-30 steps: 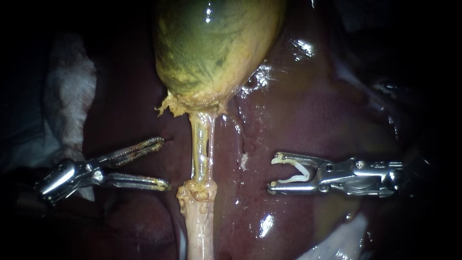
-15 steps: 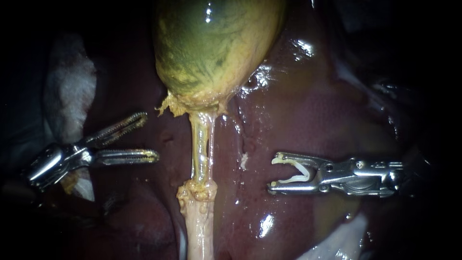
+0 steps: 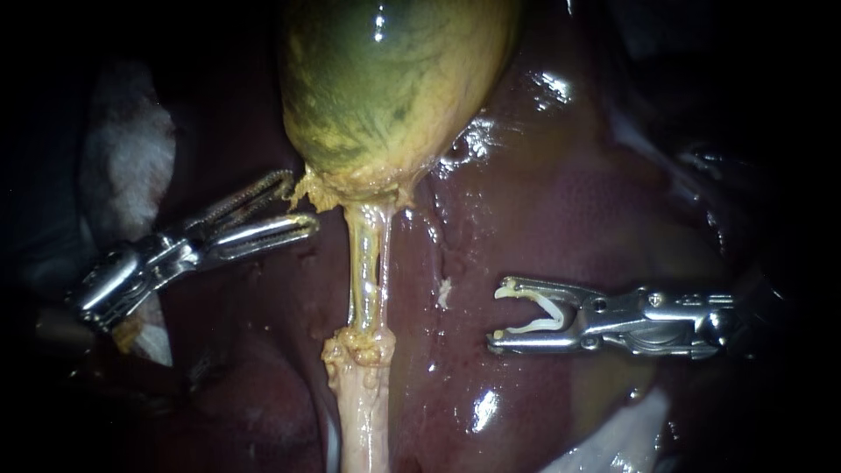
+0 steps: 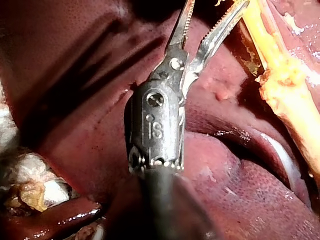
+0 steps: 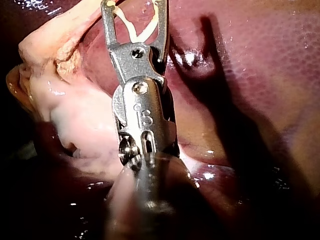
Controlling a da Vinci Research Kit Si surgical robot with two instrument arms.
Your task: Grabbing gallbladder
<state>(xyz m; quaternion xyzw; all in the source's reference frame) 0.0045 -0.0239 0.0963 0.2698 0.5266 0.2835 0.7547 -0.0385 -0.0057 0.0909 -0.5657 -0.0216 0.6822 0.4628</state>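
Just left of the gallbladder [image 3: 385, 88] base, holds left claw [image 3: 300, 203] narrowly open; well right, grips clip [image 3: 530, 328] in wide right claw [image 3: 497, 314].

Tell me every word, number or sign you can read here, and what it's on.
Left instrument: small stamped mark on its metal body, reading "IS".
Right instrument, holding a white clip: likewise a stamped mark, "IS".
Gallbladder, liver, tube: no writing at all.

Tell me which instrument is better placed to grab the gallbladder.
The left instrument. Its open jaws sit beside the lower end of the gallbladder; the right instrument holds a clip, farther off across the tube.
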